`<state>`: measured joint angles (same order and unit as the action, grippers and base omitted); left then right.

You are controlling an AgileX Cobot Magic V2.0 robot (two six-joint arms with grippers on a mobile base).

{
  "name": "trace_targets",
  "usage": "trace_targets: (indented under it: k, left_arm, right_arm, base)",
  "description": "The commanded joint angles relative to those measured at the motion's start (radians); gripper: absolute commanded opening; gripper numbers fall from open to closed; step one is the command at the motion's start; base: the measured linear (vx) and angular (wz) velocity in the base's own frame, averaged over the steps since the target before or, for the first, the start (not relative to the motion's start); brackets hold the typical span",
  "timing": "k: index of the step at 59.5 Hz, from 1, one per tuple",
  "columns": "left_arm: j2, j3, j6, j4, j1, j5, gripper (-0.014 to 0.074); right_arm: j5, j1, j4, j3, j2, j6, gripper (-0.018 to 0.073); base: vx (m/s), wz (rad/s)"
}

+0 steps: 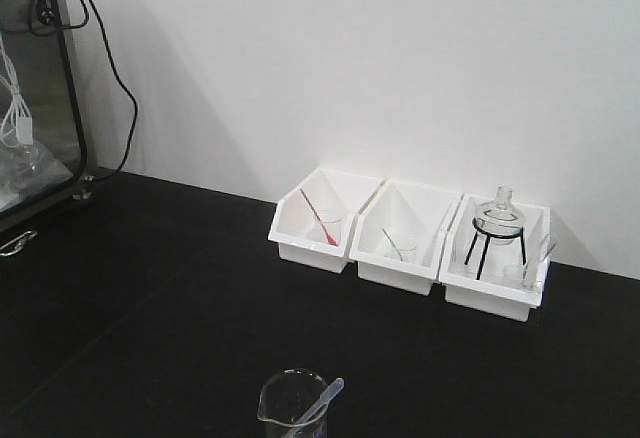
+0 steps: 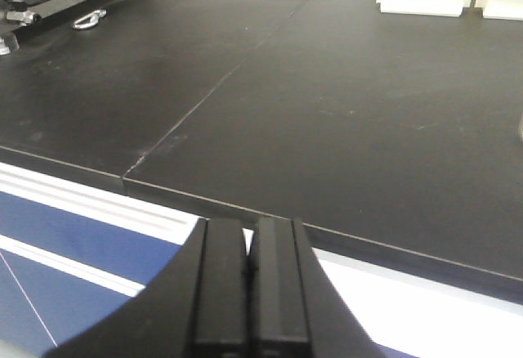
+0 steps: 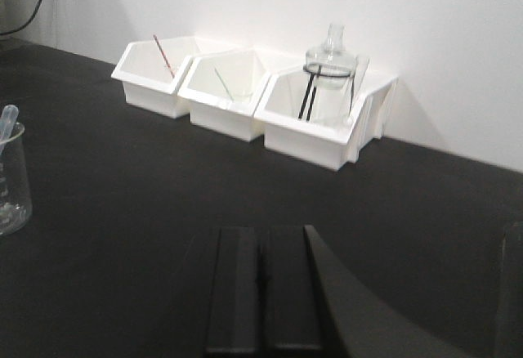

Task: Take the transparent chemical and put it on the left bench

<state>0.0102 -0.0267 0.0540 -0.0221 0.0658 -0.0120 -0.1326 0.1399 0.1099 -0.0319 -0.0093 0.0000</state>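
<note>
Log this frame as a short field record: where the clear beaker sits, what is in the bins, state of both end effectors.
beaker: transparent chemical stands upright on the left bench, near its front edge, free of either end effector
in beaker: dropper leaning against the rim
bins: three white bins along the wall; round flask on tripod in the rightmost
cabinet: glass cabinet at far left
left end effector: shut, empty, above the bench edge
right end effector: shut, empty, to the right of the beaker
</note>
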Motion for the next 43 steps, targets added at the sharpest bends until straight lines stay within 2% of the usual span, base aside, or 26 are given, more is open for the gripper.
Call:
trace_targets:
  k: [1, 9, 43]
  left_arm:
    - [0.019, -0.016, -0.008, -0.001, 0.002, 0.078, -0.0003]
    - [0.019, -0.016, -0.008, -0.001, 0.002, 0.078, -0.0003]
    - [0.019, -0.016, -0.008, -0.001, 0.002, 0.078, -0.0003]
  right_arm:
    - [0.099, -0.003, -0.006, -0.006, -0.012, 0.0, -0.0007]
    - [0.098, -0.003, -0.078, -0.006, -0.012, 0.0, -0.0007]
    - [0.097, -0.003, -0.082, -0.006, -0.012, 0.0, -0.0007]
  base:
    - [0.0, 0.0]
    - [0.0, 0.0]
    - [0.0, 0.0]
